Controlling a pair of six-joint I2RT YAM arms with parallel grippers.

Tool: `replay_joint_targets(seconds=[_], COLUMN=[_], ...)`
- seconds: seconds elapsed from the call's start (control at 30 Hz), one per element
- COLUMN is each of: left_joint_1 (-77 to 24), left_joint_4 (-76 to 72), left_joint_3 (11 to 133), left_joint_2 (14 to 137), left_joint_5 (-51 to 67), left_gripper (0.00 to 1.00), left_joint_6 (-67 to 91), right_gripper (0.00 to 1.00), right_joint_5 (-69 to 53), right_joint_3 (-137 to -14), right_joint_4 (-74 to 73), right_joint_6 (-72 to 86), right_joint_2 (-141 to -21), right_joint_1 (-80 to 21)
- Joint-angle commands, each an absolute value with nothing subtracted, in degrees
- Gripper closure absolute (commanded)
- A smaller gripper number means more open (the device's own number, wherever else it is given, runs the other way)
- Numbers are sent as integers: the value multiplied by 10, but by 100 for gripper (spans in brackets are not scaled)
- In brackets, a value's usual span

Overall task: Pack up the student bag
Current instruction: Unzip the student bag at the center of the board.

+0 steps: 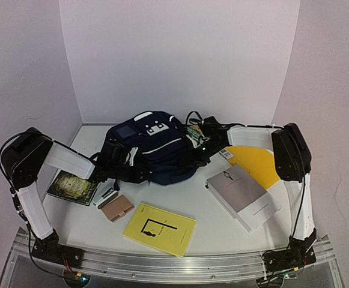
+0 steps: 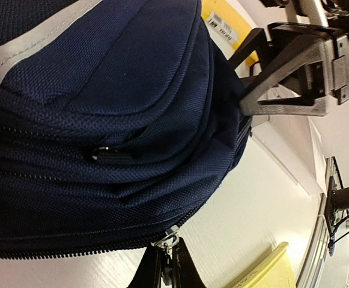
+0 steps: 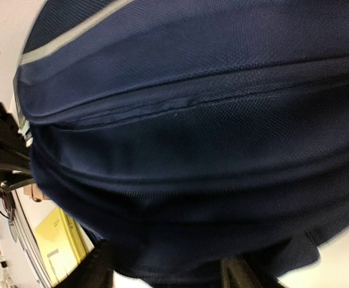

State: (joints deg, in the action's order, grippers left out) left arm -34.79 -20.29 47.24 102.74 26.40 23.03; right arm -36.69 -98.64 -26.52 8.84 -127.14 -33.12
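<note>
Writing: the barcode label (image 2: 221, 27) on the yellow folder (image 1: 255, 163) was too small to read. The white patch (image 1: 157, 128) bore dark marks that were illegible. The yellow booklet (image 1: 160, 228) showed a black figure and no readable title.
Student bag (image 1: 156, 150): lay at the back middle of the table (image 1: 222, 231), between both arms.
Left gripper (image 2: 165, 267): pinched together on the metal zipper pull (image 2: 166, 242) at the bag's lower edge.
Right gripper (image 3: 168, 271): was at the bag's right side, fingers apart, with navy fabric bulging between them.

A yellow booklet (image 1: 160, 228) lies at the front, a tan wallet (image 1: 118, 207) and perhaps a pen (image 1: 105, 196) just left, a dark green book (image 1: 72, 186) beyond; at right, a grey book (image 1: 242, 195) overlaps a yellow folder (image 1: 257, 162).
</note>
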Motion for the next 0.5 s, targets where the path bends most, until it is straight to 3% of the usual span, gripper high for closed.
replay_joint_targets(seconds=[0.0,0.23,0.47], left_joint_1=[-356,-425,-462], left_joint_4=[-207,-141,-152], left_joint_3=[471,546,633], left_joint_2=[993,1033,1112], left_joint_5=[272,245,239], left_gripper=[100,100,100], left_joint_6=[236,201,218], right_gripper=[49,71,74], right_joint_5=[-405,-397,-389], right_joint_3=[-1003,-982,-980], right_joint_4=[-216,-132,-102], right_joint_6=[129,201,242], right_joint_2=[-1313,-1318,-1327], right_joint_1=[-345,-366,-367])
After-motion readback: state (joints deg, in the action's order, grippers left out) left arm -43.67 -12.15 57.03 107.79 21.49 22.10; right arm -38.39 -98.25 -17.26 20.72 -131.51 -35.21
